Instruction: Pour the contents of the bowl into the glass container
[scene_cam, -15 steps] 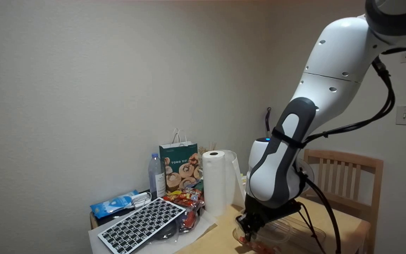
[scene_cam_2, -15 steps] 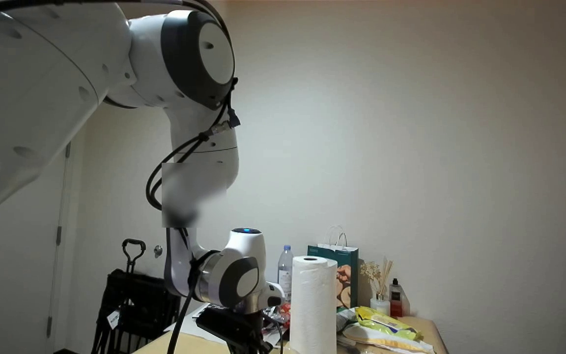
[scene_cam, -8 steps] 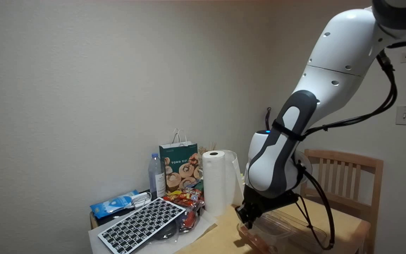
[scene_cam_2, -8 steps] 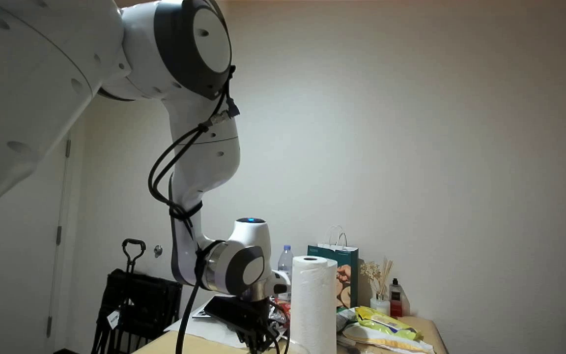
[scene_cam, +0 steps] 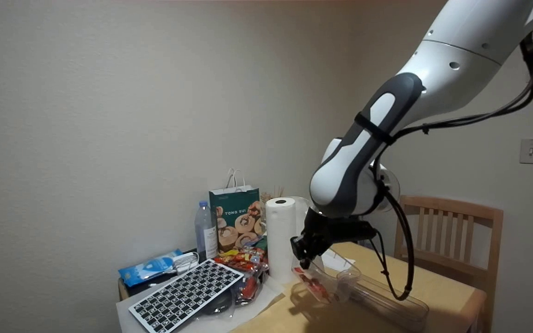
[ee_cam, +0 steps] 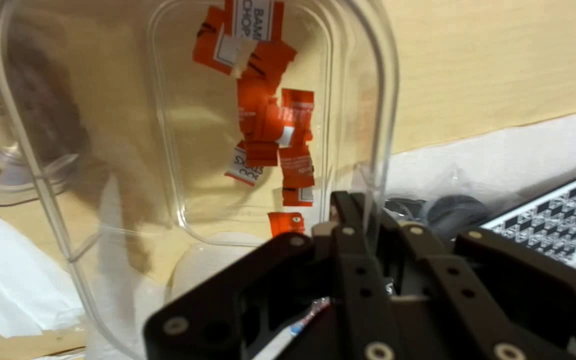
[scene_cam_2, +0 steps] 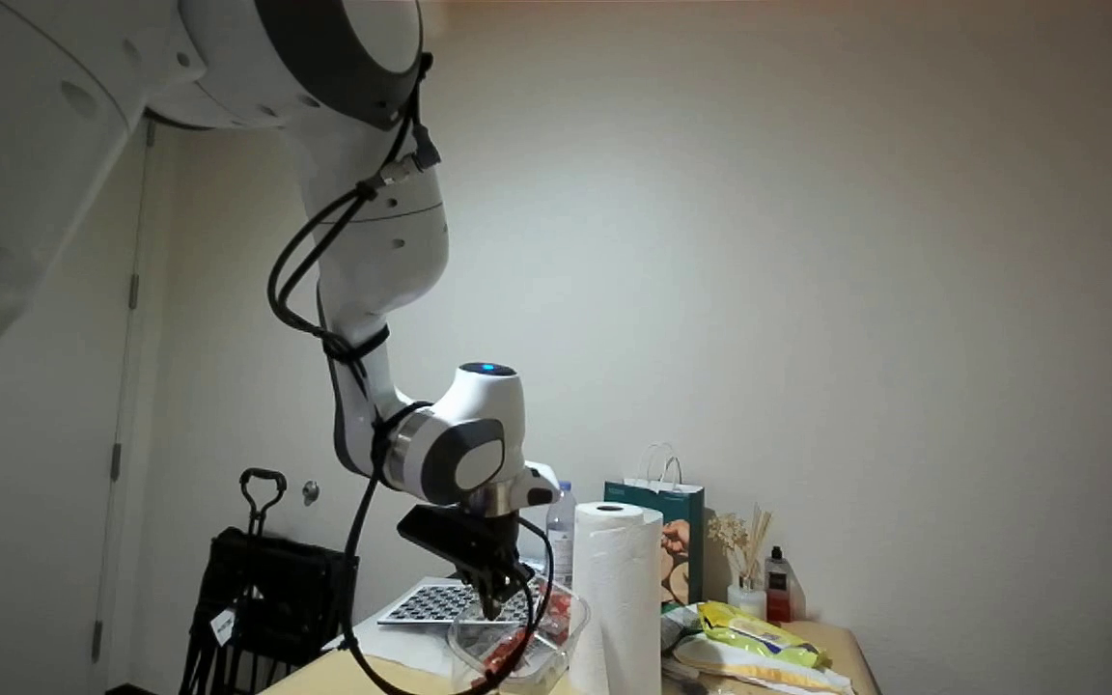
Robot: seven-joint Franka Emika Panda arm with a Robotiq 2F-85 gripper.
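Observation:
My gripper (scene_cam: 304, 262) is shut on the wall of a clear bowl (scene_cam: 335, 289) and holds it above the table, its shadow below. In the wrist view, the fingers (ee_cam: 353, 200) pinch the bowl's rim (ee_cam: 388, 95) from inside and outside. Torn red and white paper pieces (ee_cam: 273, 120) lie in the bowl, mostly toward the gripped side. The bowl (scene_cam_2: 575, 618) looks slightly tilted in both exterior views. The clear rectangular glass container (scene_cam: 393, 303) stands on the table beside the bowl; its corner shows at the wrist view's left edge (ee_cam: 3, 202).
A paper towel roll (scene_cam: 281, 236) stands close behind the bowl. A checkered board (scene_cam: 188, 296), bagged snacks (scene_cam: 248, 273), a bottle (scene_cam: 205, 231) and a green paper bag (scene_cam: 236, 217) lie to one side. A white paper (ee_cam: 15, 280) lies on the table. A wooden chair (scene_cam: 451, 231) stands behind.
My gripper has risen from near the table top, carrying the bowl and its paper pieces up with it. The glass container has stayed in place.

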